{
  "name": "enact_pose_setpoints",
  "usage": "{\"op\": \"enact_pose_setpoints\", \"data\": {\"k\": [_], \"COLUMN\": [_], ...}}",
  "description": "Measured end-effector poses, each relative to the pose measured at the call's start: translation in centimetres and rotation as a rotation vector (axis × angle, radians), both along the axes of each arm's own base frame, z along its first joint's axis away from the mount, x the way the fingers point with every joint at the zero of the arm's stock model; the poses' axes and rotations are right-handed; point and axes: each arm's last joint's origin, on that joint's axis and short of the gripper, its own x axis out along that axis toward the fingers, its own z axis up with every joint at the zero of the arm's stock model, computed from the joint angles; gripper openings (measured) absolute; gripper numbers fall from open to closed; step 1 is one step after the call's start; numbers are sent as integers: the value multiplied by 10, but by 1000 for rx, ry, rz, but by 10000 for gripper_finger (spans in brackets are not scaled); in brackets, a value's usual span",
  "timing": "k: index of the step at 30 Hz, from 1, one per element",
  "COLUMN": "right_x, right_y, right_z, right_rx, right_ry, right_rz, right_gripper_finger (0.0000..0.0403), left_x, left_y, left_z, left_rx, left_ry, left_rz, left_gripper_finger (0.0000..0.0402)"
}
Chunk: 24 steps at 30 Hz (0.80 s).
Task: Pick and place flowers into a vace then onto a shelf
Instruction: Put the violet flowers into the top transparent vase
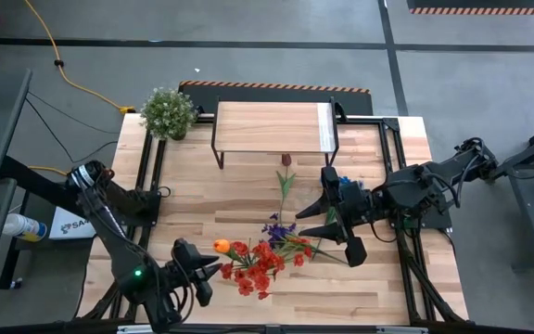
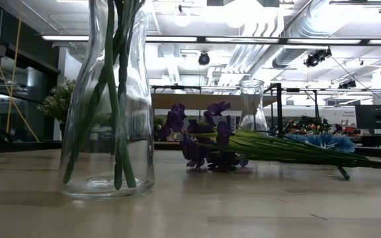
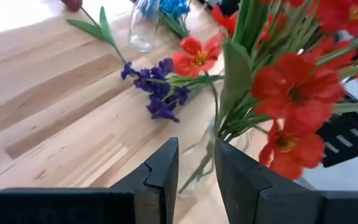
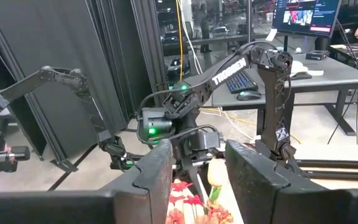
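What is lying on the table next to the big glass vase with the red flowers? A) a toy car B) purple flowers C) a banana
B: a bunch of purple flowers lies flat on the wood table, just beyond the glass vase that holds the red flowers.

Off-task things around the workbench

A bushy green potted plant (image 1: 168, 112) with tiny white blossoms stands at the far left corner of the wood-plank tabletop (image 1: 202, 195) — just beside it, a yellow cable (image 1: 58, 63) snakes over the grey floor (image 1: 276, 23). In the right wrist view, a desk carries a keyboard (image 4: 244, 81) and a lit monitor (image 4: 304, 15).
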Motion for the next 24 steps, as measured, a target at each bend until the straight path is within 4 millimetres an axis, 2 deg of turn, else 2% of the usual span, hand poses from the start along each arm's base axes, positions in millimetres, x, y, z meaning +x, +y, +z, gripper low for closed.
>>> {"op": "enact_pose_setpoints", "data": {"k": [7, 13, 24], "right_x": [0, -3, -31], "right_y": [0, -1, -17], "right_z": [-3, -8, -10], "right_rx": [-16, -44, -90], "right_ry": [32, 87, 222], "right_rz": [0, 0, -23], "right_gripper_finger": [139, 139, 139], "left_x": [-11, -14, -19], "left_y": [5, 2, 3], "left_z": [8, 4, -1], "left_rx": [-54, -104, -199], "left_ry": [88, 180, 362], "left_rz": [-45, -80, -87], "left_gripper_finger": [138, 138, 138]}}
